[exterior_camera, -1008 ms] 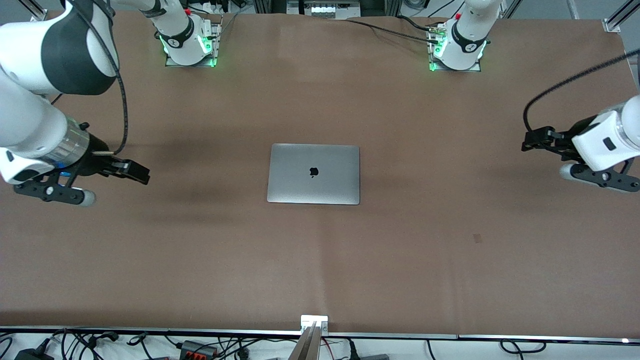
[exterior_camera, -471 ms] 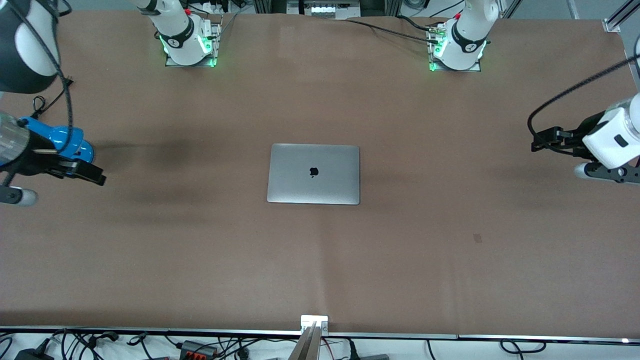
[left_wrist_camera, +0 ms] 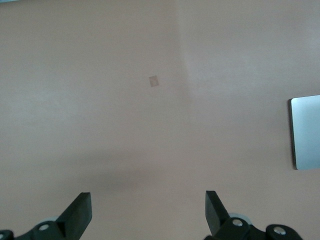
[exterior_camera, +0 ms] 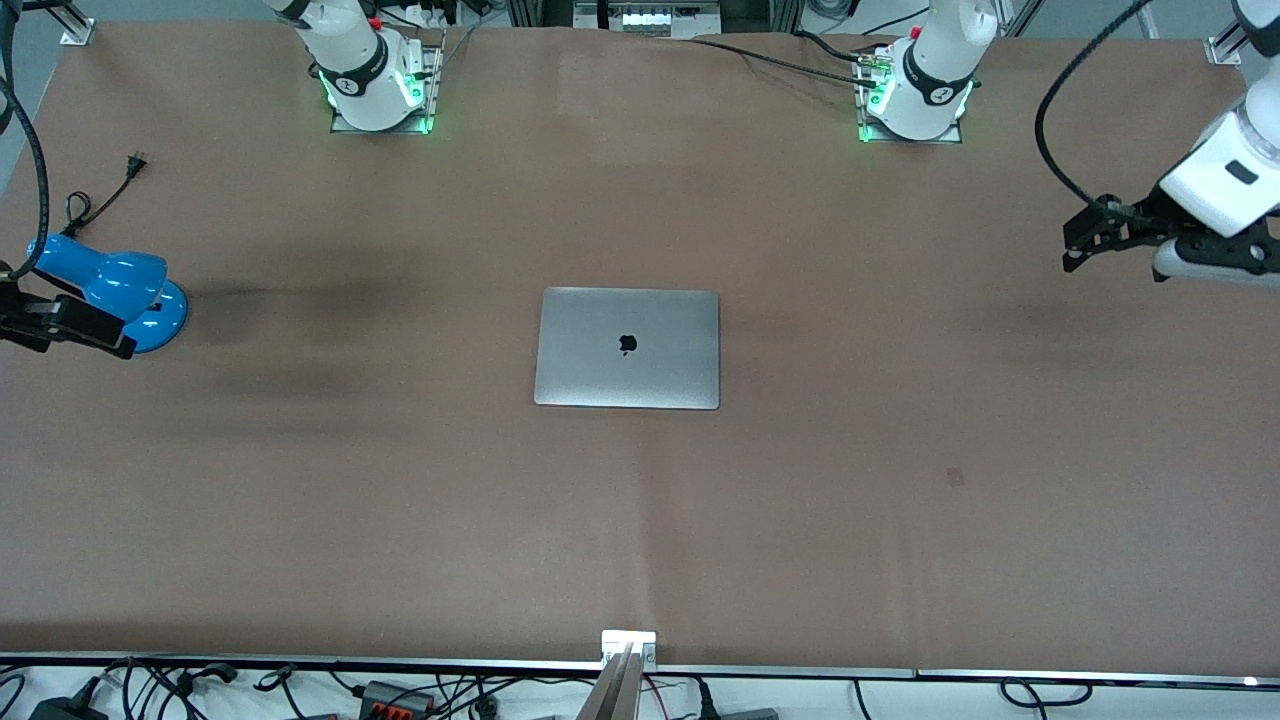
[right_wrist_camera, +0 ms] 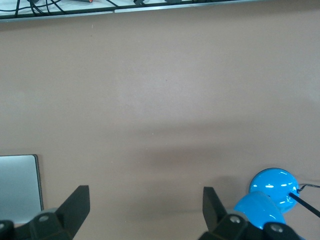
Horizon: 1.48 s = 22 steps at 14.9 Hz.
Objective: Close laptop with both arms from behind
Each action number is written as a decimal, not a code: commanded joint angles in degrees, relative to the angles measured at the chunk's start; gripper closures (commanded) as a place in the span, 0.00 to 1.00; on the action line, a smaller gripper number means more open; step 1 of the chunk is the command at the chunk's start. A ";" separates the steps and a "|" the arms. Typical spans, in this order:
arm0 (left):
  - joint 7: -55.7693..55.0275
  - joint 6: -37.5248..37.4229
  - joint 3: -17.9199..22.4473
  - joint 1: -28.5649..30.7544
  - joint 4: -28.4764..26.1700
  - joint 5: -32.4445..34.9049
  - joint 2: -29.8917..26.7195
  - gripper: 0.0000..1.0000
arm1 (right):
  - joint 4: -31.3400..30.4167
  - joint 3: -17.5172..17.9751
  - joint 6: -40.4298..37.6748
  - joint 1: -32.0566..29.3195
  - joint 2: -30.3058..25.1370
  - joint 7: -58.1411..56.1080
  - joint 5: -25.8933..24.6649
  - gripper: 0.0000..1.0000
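Note:
The laptop lies flat in the middle of the brown table with its silver lid down and the black apple logo facing up. Only a corner of the laptop shows in the left wrist view, and a corner of the laptop in the right wrist view. My left gripper hangs open over the table at the left arm's end, well away from the laptop. My right gripper is at the right arm's end, over a blue lamp. Both the left gripper and the right gripper have wide gaps with nothing between the fingers.
A blue desk lamp stands at the right arm's end, its black cord and plug trailing toward the bases; the lamp shows beside my right fingers. A small dark mark sits on the table.
Both arms have drawn away from the laptop toward their ends of the table. The right arm's retreat uncovered the blue lamp. The left gripper also shifted toward the bases. The laptop has not moved.

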 commanded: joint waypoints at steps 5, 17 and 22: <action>-4.35 -5.06 -6.47 5.25 -1.28 -1.15 -2.38 0.00 | -7.99 1.11 -2.93 -0.79 -7.18 -0.57 -2.75 0.00; -4.79 -4.36 -0.75 -1.87 -1.28 -1.33 -2.73 0.00 | -22.08 1.72 3.84 -0.35 -16.69 -0.65 -3.72 0.00; -4.70 -7.34 -0.84 -1.96 5.30 -1.24 1.75 0.00 | -20.67 1.64 2.53 -0.44 -16.33 -2.24 -3.19 0.00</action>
